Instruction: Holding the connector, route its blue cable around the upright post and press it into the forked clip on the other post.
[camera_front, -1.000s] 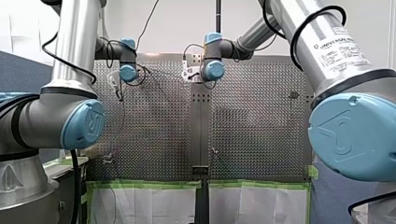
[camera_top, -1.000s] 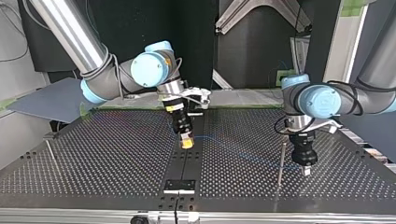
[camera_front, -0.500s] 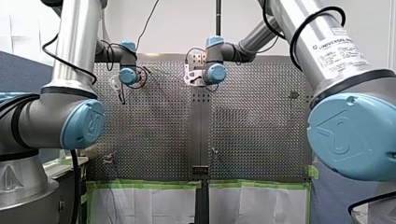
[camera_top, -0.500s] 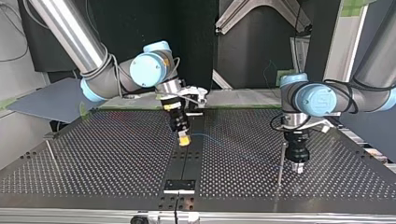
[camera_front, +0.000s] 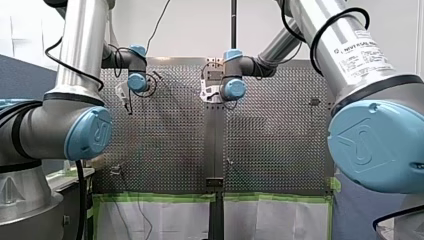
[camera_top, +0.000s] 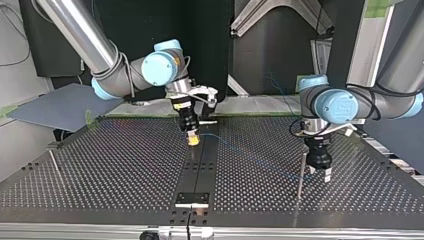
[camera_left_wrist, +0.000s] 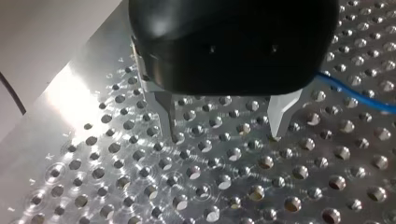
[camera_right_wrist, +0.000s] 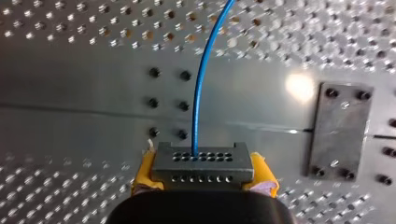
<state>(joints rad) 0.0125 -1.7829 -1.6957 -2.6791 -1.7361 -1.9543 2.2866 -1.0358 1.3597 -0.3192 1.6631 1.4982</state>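
My right gripper (camera_right_wrist: 201, 186) is shut on the dark grey connector (camera_right_wrist: 201, 163), with a yellow pad on each side of it. The blue cable (camera_right_wrist: 200, 88) leaves the connector's face and runs ahead over the plate. In the top view my right gripper (camera_top: 193, 141) hangs over the table's centre strip. From there the cable (camera_top: 240, 150) slants toward the thin upright post (camera_top: 300, 175). My left gripper (camera_top: 320, 173) stands just beside that post, low over the table. Its metal fingers (camera_left_wrist: 280, 119) are open with nothing between them, and the cable (camera_left_wrist: 359, 98) passes to one side.
A second thin post (camera_top: 54, 161) stands near the top view's left edge. A small black plate (camera_top: 192, 199) is bolted to the centre strip near the table's front edge, also seen as a plate (camera_right_wrist: 340, 130) beside the connector. The perforated table (camera_top: 125, 170) lies around them.
My left gripper has opened and risen a little beside the post. My right gripper has carried the connector away from the top camera, along the centre strip, drawing the cable with it.
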